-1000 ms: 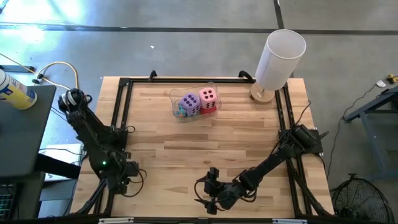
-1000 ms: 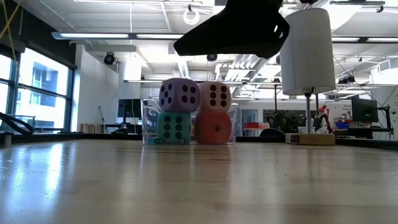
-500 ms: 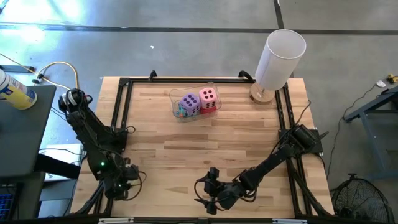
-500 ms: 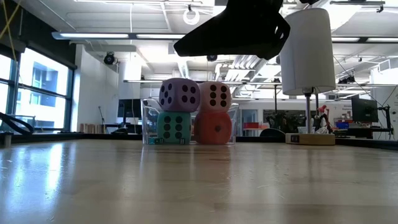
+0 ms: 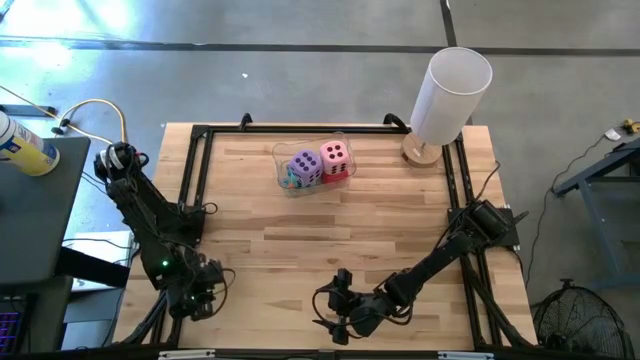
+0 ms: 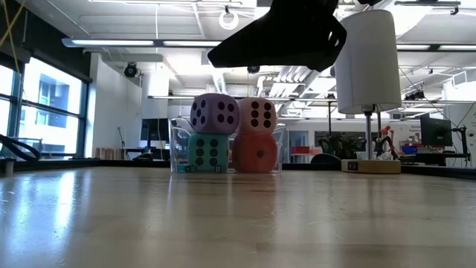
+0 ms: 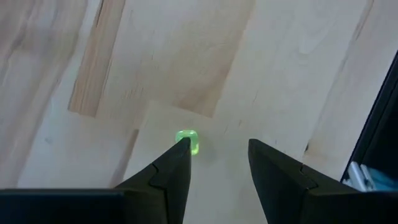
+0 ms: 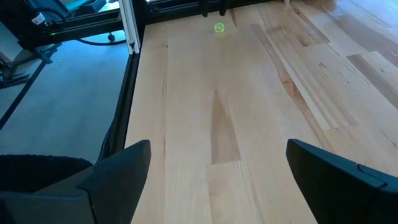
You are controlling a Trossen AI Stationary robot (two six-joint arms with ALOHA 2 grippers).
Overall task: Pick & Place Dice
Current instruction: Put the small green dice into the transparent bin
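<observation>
Your right jaws [image 8: 214,171] stand wide apart with nothing between them, over bare table [image 5: 300,250] at the near edge, well away from the clear container [image 5: 283,152]. Your left jaws [image 7: 217,165] are partly spread, also empty, at the near-left corner, farther still from the container.

All four dice sit in the container: purple die [image 6: 214,113] on teal die [image 6: 207,152], pink die [image 6: 257,114] on red die [image 6: 256,153]. The white cylinder [image 5: 450,95] stands to the container's right, apart from it.

Judgement: placing looks complete; no loose die remains on the table. Only parking the arms seems left.
</observation>
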